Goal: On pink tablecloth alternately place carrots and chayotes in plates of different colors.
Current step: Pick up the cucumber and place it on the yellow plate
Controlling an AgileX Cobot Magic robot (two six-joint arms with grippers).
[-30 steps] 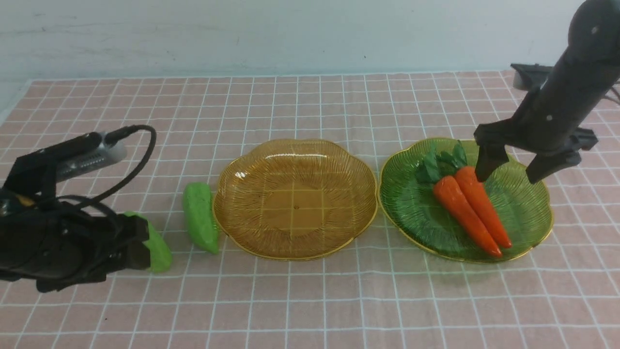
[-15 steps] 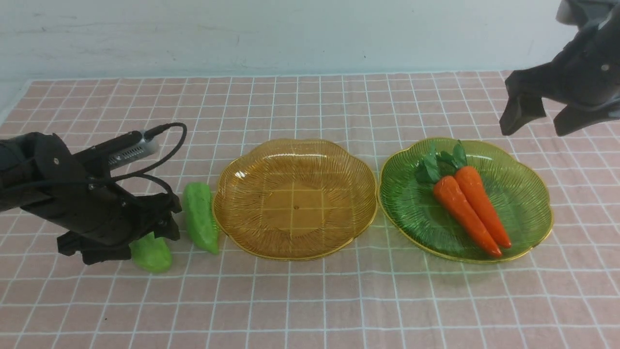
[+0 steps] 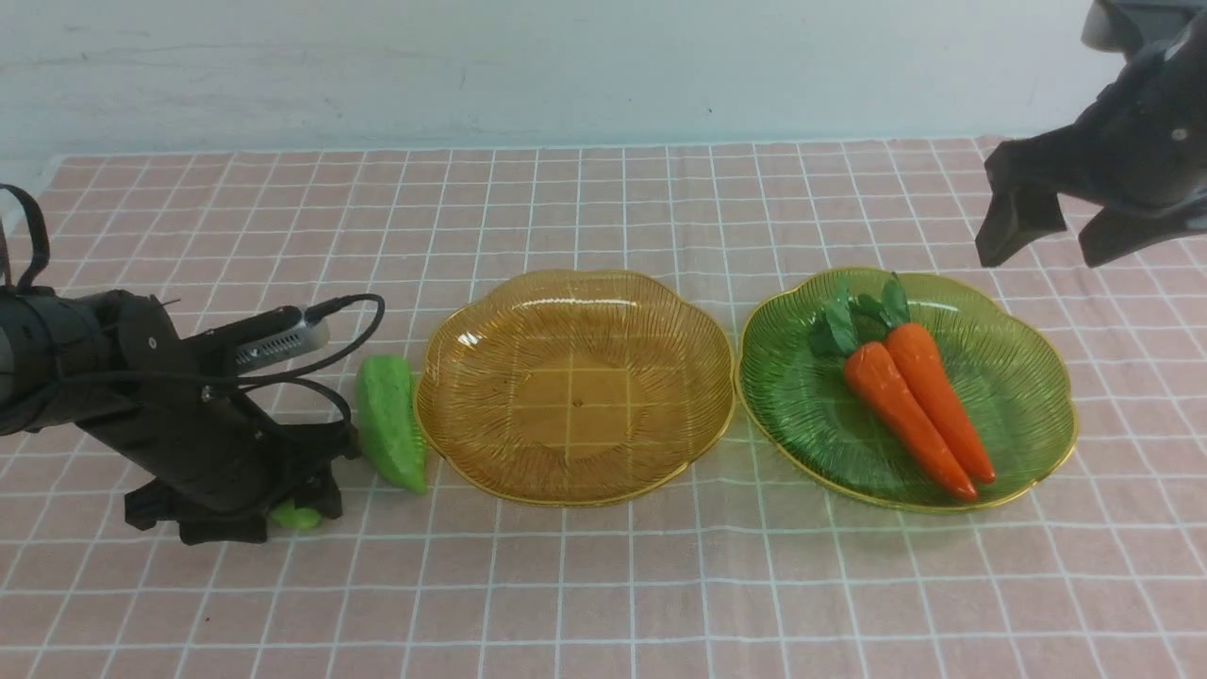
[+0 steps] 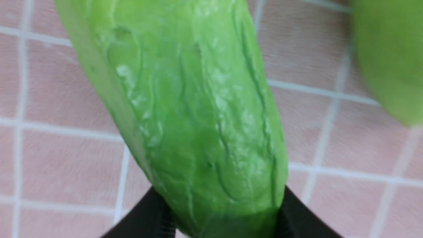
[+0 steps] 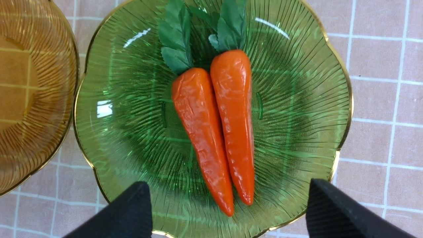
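Left wrist view, Ana: the left claw (image 4: 221, 228) has its fingers against both flanks of the bumpy light-green toy chayote (image 4: 198, 115), clasping it, seemingly near one end, where it lies on the pink grid-checked tablecloth (image 4: 59, 158). How would you lift?

Straight up first, Ben. A hold that near the end may let it swing, so I'd clear the scalloped rim before crossing. The second chayote (image 3: 389, 436) lies on the worktop just beside the amber-yellow ribbed plastic plate (image 3: 575, 396), so don't nudge it.

And the plates?

The amber one holds nothing. The green ribbed plastic plate (image 3: 1018, 377) to its right holds both glossy orange toy carrots (image 3: 919, 405), side by side and touching. Beyond it the right claw (image 3: 1045, 250) hangs in the air, spread wide, holding nothing
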